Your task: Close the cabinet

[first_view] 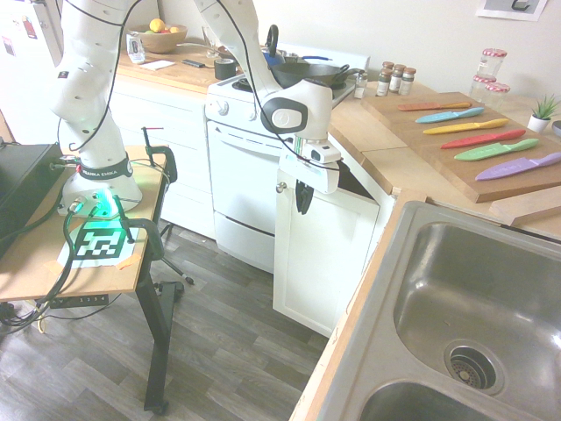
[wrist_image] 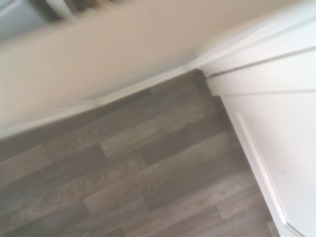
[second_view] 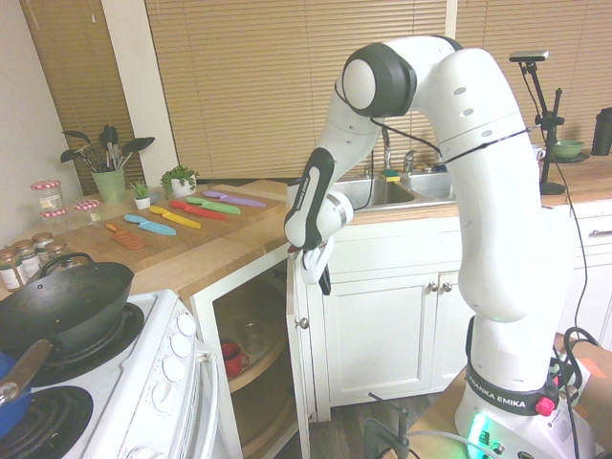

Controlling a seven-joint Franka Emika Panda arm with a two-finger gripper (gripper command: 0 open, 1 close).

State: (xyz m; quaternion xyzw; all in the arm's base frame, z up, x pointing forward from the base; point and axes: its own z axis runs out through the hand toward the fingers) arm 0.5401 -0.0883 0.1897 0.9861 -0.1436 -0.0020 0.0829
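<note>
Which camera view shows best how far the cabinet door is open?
The second exterior view: the cabinet door stands swung out edge-on, and the shelves with a red mug show behind it. The first exterior view shows the door's panelled front and knob, but less of the gap. The wrist view is blurred: only white panels and floor.

The white arm is arched up from its base and bent sharply at the elbow, the forearm slanting down. The wrist is held so that the hand (first_view: 303, 198) (second_view: 323, 280) points straight down. The two dark fingers (first_view: 304, 195) are pressed together, and nothing is gripped between them.
</note>
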